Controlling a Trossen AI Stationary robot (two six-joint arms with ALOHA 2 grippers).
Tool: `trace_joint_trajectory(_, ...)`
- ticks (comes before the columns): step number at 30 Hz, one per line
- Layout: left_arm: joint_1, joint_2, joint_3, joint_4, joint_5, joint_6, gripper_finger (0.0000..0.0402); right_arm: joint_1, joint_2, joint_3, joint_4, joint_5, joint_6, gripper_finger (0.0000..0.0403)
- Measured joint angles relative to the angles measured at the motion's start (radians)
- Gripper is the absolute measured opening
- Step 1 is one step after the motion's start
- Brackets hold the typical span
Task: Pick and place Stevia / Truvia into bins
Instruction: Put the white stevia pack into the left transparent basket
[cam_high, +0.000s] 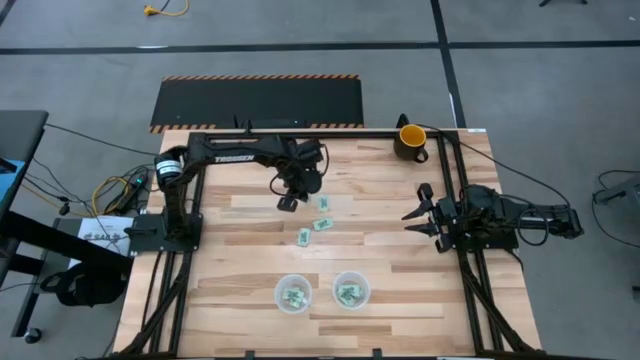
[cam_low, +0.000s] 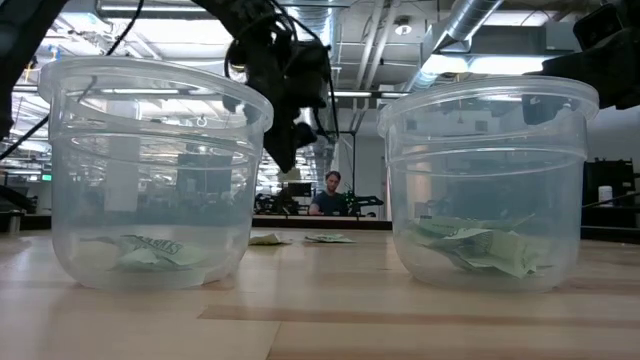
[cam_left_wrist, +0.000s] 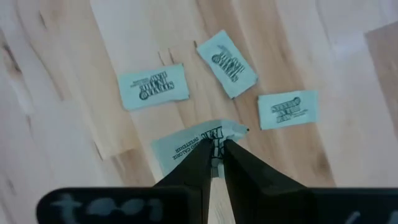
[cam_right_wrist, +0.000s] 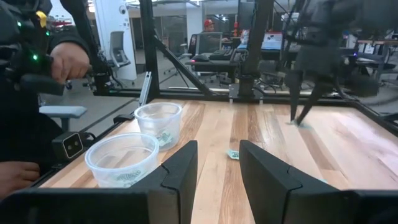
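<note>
Grey concrete floor (cam_high: 560, 70) observed around light wooden table (cam_high: 250, 240), marked with dark lines. Black mat (cam_high: 258, 100) with orange-and-black striped edge laid just beyond the table's far side. Yellow cable (cam_high: 165, 10) left on floor. Exposed silver ducts (cam_low: 470, 25) and strip lights noted overhead. Office chairs (cam_right_wrist: 118, 46) and lit monitors (cam_right_wrist: 272, 41) seen behind. Person seated (cam_low: 329, 195) at distant desk.

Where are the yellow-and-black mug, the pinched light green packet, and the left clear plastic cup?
Yellow-and-black mug (cam_high: 411, 137), high view, its yellow top.
Pinched light green packet (cam_left_wrist: 186, 146), left wrist view, its printed face.
Left clear plastic cup (cam_high: 293, 292), high view, its inside.
</note>
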Motion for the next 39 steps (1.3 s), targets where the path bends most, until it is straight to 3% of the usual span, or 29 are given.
trace_joint_trajectory(21, -0.088, -0.031, 0.003, -0.092, 0.012, -0.028, 0.0027, 0.000, 0.000, 0.000, 0.000, 0.000, 0.000, 0.0113)
trace_joint_trajectory(33, -0.224, -0.031, 0.003, -0.194, 0.191, -0.075, 0.0027, 0.000, 0.000, 0.000, 0.000, 0.000, 0.000, 0.0113)
trace_joint_trajectory(39, -0.304, -0.031, 0.003, -0.199, 0.219, -0.097, 0.0027, 0.000, 0.000, 0.000, 0.000, 0.000, 0.000, 0.0113)
